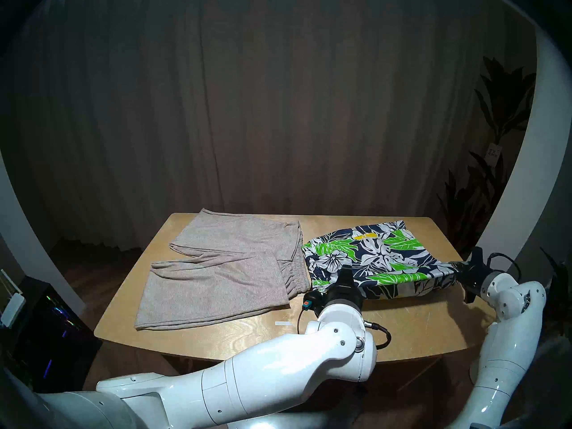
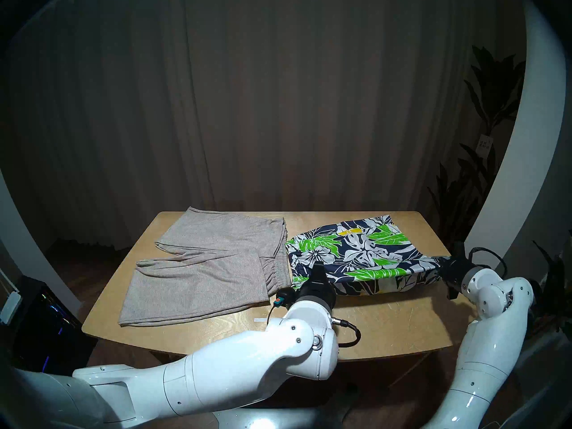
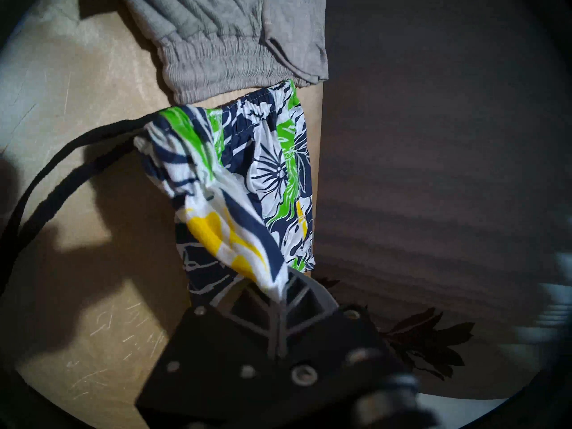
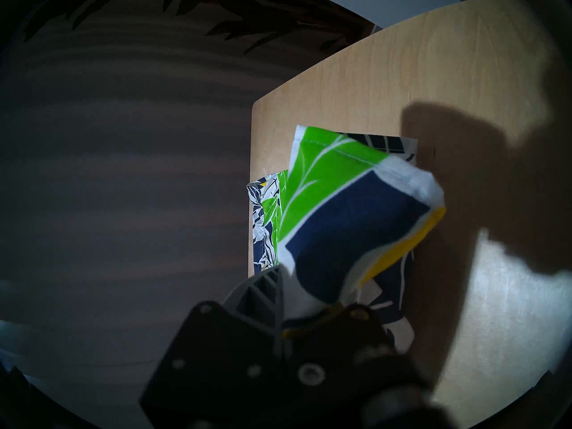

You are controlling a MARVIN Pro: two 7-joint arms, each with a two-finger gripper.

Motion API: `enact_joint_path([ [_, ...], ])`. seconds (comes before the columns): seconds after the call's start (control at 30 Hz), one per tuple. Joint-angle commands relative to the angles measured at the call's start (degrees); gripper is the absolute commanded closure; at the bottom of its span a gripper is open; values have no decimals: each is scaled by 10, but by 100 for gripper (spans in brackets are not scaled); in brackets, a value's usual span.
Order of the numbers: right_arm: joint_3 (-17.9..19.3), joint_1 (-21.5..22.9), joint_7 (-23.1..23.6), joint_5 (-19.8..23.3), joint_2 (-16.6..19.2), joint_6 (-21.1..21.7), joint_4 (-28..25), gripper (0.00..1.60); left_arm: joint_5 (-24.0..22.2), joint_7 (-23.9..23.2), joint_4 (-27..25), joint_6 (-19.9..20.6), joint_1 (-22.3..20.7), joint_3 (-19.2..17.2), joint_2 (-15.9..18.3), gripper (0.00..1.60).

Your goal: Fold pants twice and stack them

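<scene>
The floral shorts point(image 1: 371, 258) point(image 2: 359, 252) lie on the right half of the wooden table point(image 1: 340, 326), their near edge raised off the top. My left gripper point(image 1: 345, 272) point(image 3: 280, 290) is shut on the shorts' waist corner point(image 3: 229, 233); a black drawstring point(image 3: 62, 159) trails from it. At the table's right edge my right gripper point(image 1: 461, 269) point(image 4: 288, 295) is shut on the hem corner point(image 4: 346, 221). The grey-beige knit pants point(image 1: 223, 264) point(image 2: 210, 264) lie spread flat on the left half, elastic waist beside the shorts.
A small white strip point(image 1: 282, 323) lies on the table near the front edge. A dark box with lit parts point(image 1: 46, 326) stands on the floor at the left. Plants point(image 1: 495, 171) stand behind the table's right side, against a curtain.
</scene>
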Motion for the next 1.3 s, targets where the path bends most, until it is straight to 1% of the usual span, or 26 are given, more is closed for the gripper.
enact_joint_path([
  [0.0,-16,46,-5,-20,8,-34,14,160,30,-4,-22,0,32,-52,-7,160],
  [0.2,-34,71,-2,-50,10,-65,39,160,36,-4,-11,0,58,-101,-31,160],
  [0.23,-37,77,1,-56,10,-72,46,160,31,-1,-13,0,53,-102,-29,160],
  [0.3,-42,84,6,-63,10,-79,55,160,35,0,-3,0,46,-113,-31,160],
  [0.43,-51,102,12,-72,12,-93,69,160,30,6,13,0,20,-118,-29,160],
  [0.53,-57,110,17,-75,13,-97,77,160,25,9,31,0,9,-125,-36,160],
  [0.6,-62,112,19,-80,12,-100,80,160,27,8,50,0,2,-125,-46,160],
  [0.63,-64,111,20,-82,10,-101,80,160,20,5,56,14,-1,-124,-48,160],
  [0.7,-66,110,22,-84,9,-102,80,160,21,6,65,12,-4,-123,-54,160],
  [0.77,-69,108,25,-88,6,-106,78,160,15,-1,90,20,-10,-126,-69,160],
  [0.83,-70,108,26,-90,4,-109,77,160,14,-5,100,25,-13,-127,-76,160],
  [0.93,-73,112,27,-93,3,-114,79,160,13,-10,108,34,-20,-131,-80,160],
  [1.17,-86,130,32,-104,2,-126,92,160,14,-9,118,49,-38,-142,-80,160],
  [1.27,-102,148,33,-120,6,-138,115,160,8,-8,123,63,-48,-157,-77,160],
])
